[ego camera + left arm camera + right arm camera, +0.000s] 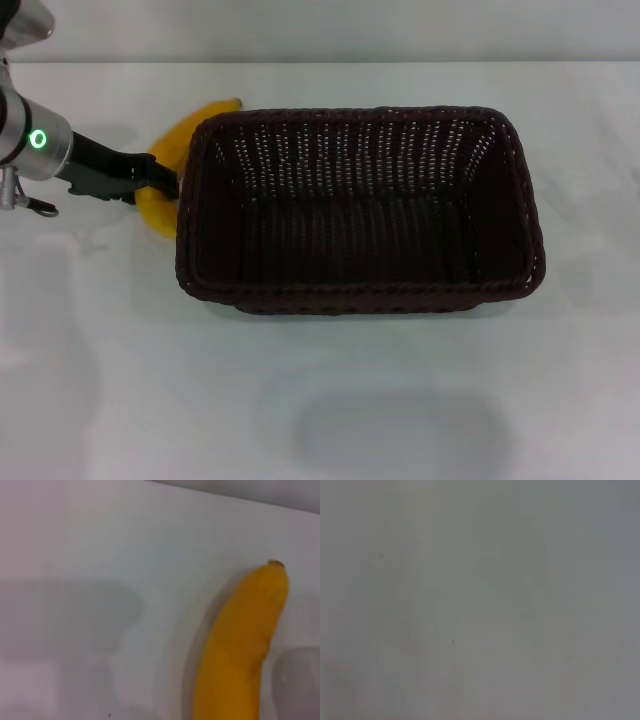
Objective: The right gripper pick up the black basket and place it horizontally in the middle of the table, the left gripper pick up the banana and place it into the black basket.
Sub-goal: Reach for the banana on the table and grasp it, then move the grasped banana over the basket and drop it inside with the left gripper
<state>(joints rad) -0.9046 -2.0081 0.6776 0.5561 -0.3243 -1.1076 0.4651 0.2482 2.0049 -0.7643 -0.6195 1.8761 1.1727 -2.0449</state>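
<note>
The black basket (360,210) lies lengthwise across the middle of the white table (320,400), open side up and empty. The banana (185,130) lies just off the basket's left end, curving from the far left corner of the rim toward me. It also shows in the left wrist view (240,645), lying on the table. My left gripper (165,182), on the arm with the green ring, reaches in from the left and sits across the banana's middle, close to the basket's left wall. The right gripper is out of view.
The right wrist view shows only bare white tabletop (480,600). A soft shadow (400,435) falls on the table in front of the basket. The table's far edge runs along the top of the head view.
</note>
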